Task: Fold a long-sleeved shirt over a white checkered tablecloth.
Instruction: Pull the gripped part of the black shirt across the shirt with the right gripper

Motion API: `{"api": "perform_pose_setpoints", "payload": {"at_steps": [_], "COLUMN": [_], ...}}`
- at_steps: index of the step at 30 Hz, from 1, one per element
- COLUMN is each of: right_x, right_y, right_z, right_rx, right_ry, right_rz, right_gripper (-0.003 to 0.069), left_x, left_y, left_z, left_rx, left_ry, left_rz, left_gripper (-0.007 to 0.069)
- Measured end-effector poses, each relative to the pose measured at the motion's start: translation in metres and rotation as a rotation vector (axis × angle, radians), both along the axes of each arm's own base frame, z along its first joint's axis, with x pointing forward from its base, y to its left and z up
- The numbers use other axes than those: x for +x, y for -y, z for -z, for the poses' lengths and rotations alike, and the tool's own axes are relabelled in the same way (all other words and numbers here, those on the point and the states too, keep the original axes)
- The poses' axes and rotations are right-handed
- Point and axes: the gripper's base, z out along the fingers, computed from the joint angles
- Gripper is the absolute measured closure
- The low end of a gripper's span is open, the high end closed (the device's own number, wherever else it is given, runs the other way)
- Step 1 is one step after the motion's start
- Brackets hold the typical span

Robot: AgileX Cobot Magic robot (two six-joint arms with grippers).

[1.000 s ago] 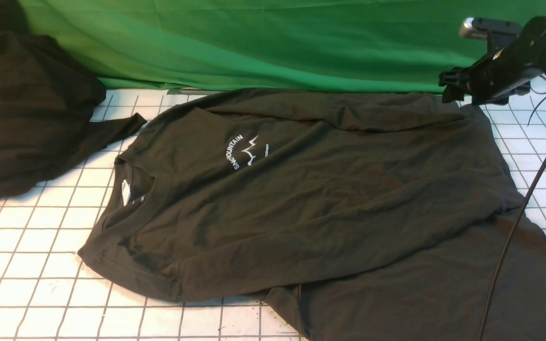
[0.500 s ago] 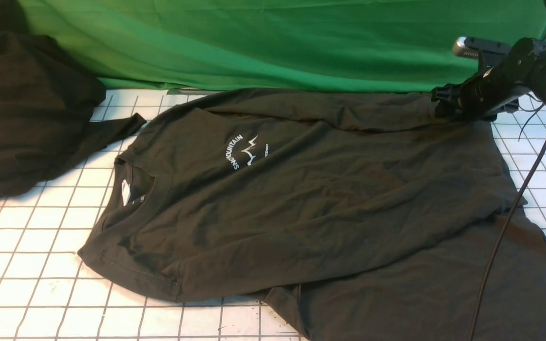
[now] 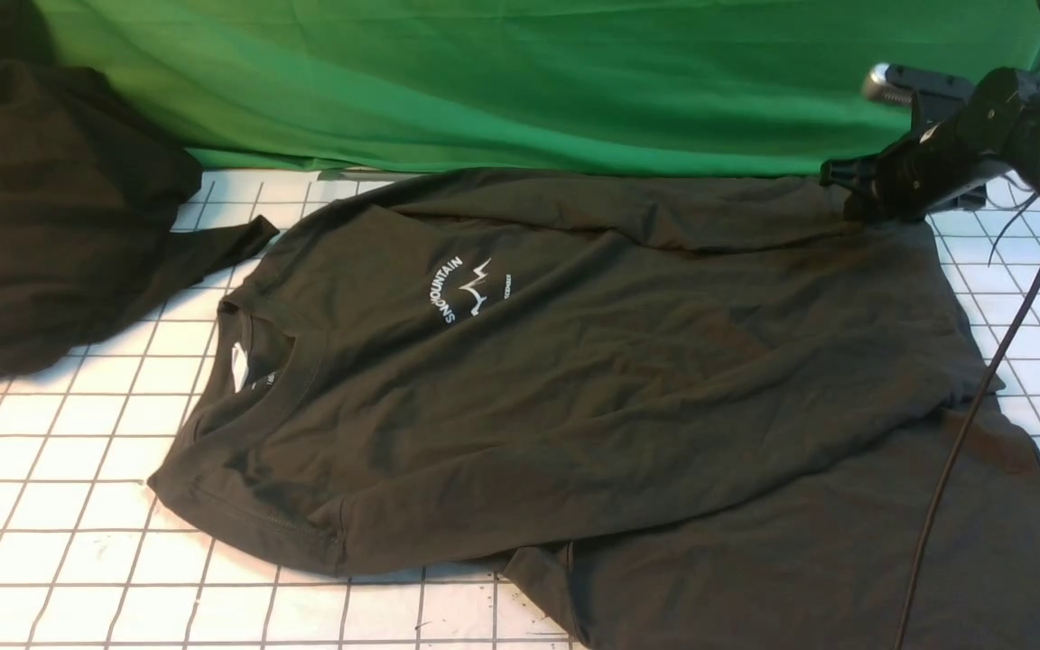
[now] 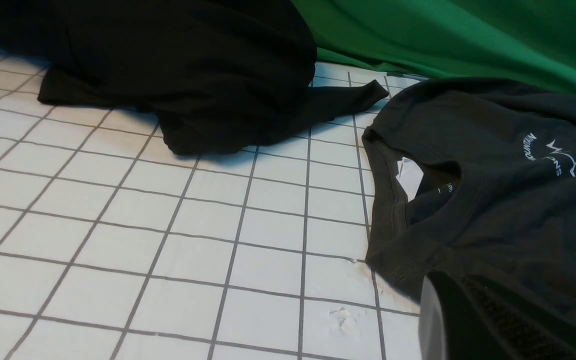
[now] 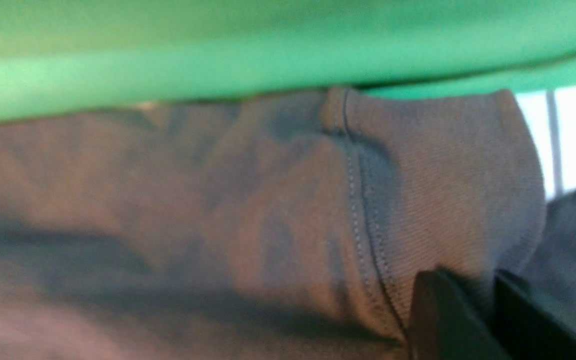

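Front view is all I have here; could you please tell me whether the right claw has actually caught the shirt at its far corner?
Observer: It seems so. The right wrist view shows the right claw with its two fingers close together and a fold of the ribbed, stitched cuff of the shirt between them.
Operator: Thank you. And where is the other arm, please?
Observer: Only part of the left claw shows, in the left wrist view. It is held up, over the shirt's edge near the collar. It is closed and not touching the cloth.
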Motion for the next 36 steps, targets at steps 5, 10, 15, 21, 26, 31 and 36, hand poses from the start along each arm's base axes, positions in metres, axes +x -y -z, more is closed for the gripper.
{"api": "perform_pose_setpoints", "payload": {"at_steps": [5,10,15,21,26,31,36], "right_x": [-0.004,-0.025,-0.046,-0.071,-0.112,-0.151,-0.172], "right_y": [-0.001,-0.002,0.001,0.001,0.001,-0.003,-0.005], "right_z": [-0.053,-0.11,-0.145,-0.191,-0.202,-0.151,-0.071], "right_rx": [0.0,-0.026,-0.073,-0.082,-0.077,-0.066,-0.07], "right_ry": [0.075,0.039,-0.013,0.036,-0.071,-0.312,-0.452], "right_rz": [-0.014,-0.041,-0.038,-0.038,-0.041,-0.041,-0.034], "right_gripper": [0.0585,0.0585,0.0585,0.0585,0.0585,0.0583,0.0557], "left_x": [0.0,0.0,0.0,0.0,0.0,0.0,0.0], "left_y": [0.0,0.0,0.0,0.0,0.0,0.0,0.0], "left_z": [0.0,0.0,0.0,0.0,0.0,0.0,0.0], "left_rx": [0.0,0.003,0.003,0.005,0.005,0.004,0.005], "left_ry": [0.0,0.0,0.0,0.0,0.0,0.0,0.0], "left_rz": [0.0,0.0,0.0,0.0,0.0,0.0,0.0], "left_gripper": [0.0602,0.0602,0.0602,0.0602,0.0602,0.0602,0.0602]}}
